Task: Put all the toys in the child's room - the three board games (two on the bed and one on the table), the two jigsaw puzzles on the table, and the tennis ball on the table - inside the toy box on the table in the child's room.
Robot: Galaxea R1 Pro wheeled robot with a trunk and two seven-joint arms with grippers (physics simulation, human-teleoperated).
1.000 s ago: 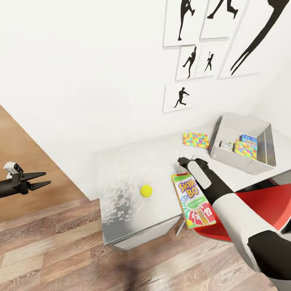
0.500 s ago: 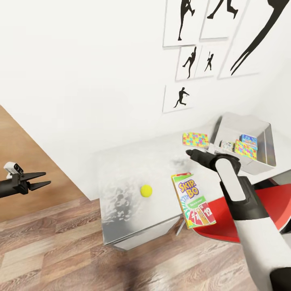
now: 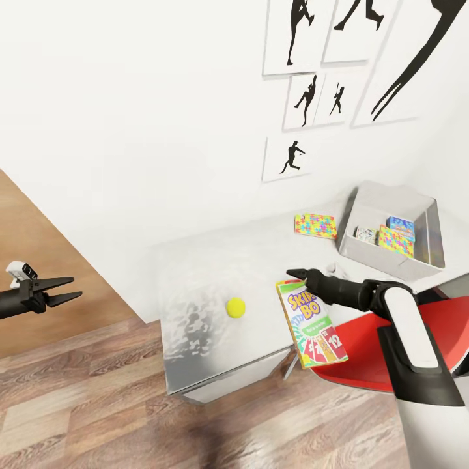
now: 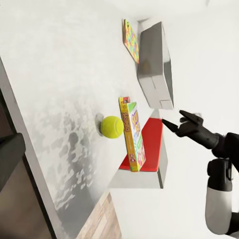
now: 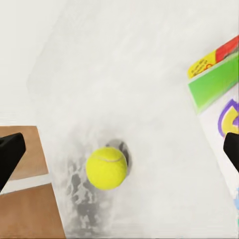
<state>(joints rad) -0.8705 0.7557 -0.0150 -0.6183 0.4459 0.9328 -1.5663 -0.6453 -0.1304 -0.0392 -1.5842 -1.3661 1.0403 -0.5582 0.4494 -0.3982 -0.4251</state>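
Right gripper (image 3: pixel 290 271), fingers spread and empty, is hovering at the SKIP BO board game's (image 3: pixel 311 322) top edge; tennis ball (image 3: pixel 236 307) is resting on the table (image 3: pixel 195 280); left gripper (image 3: pixel 68 288) is hanging open.

- Setting: a child's bedroom in a home, simulator-rendered.
- Walls: plain white, hung with black baseball-player silhouette prints (image 3: pixel 291 157) in white frames.
- Floor: brown wood-plank boards (image 3: pixel 78 397).
- Long desk with pale grey top (image 3: pixel 208 280), against the wall.
- Toys on it: small fuzzy yellow-green tennis ball (image 3: pixel 236 307) near the front edge; flat colourful SKIP BO game box (image 3: pixel 311 323) overhanging that edge; thin multicoloured jigsaw panel (image 3: pixel 315 225) at the back; light grey plastic bin (image 3: pixel 392 229) holding colourful boxes.
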